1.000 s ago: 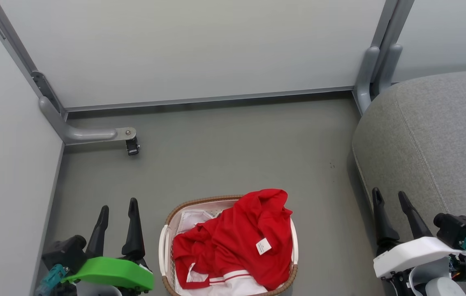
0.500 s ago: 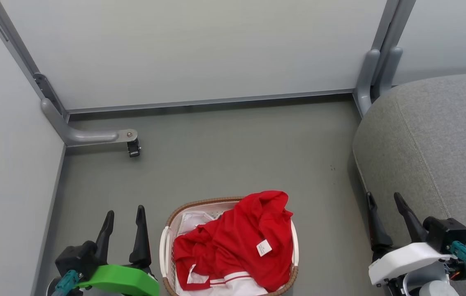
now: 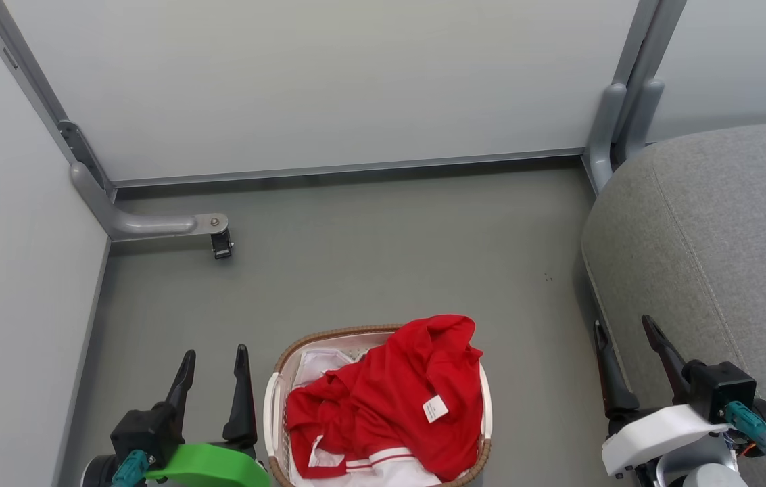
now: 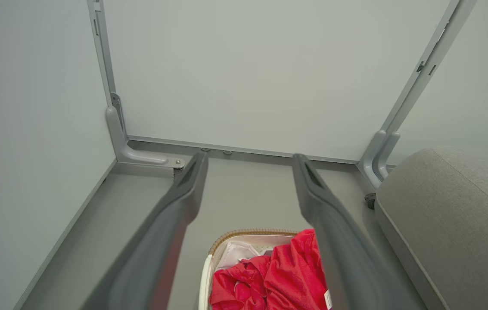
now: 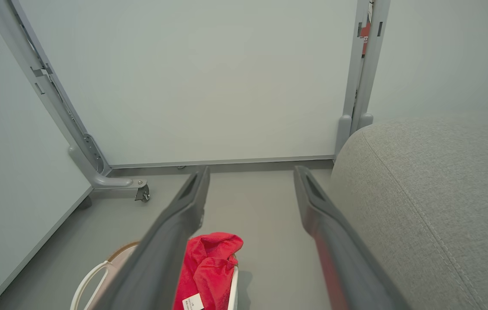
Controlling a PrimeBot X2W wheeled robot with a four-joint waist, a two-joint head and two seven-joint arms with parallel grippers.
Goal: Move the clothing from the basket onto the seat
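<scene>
Clothing [image 3: 389, 399] first: a heap of red shirt with striped trim and a small white label [image 3: 435, 408]. All of it sits in the basket [image 3: 268, 419] at the near edge of the head view, with one red fold poking up over the far rim. A bit of white cloth [image 3: 318, 362] shows underneath on the left. The left gripper [image 3: 215, 352] is just beside the basket on its left, fingers spread apart with nothing between them. The right gripper [image 3: 623, 323] is well apart from the basket on the right, by the near left edge of the seat [image 3: 714, 237]. It's also spread open and holding nothing, and I can't tell if it touches the cushion.

My read: nothing has been moved over yet, since the part of the seat I can see has no clothes on it. So we're at the very start, the reach-in step. The next move probably wants one gripper to swing over the basket, tip down into the red heap and pinch a good bunch of fabric. That raised fold looks easiest, as long as it doesn't catch the white cloth or the rim. The left one is closer to the basket, while the right one is nearer the drop spot.

Past that it's grey floor [image 3: 389, 237], a little caster [image 3: 220, 243] on a metal foot at the far left, and pale wall panels [image 3: 328, 81] at the back.
</scene>
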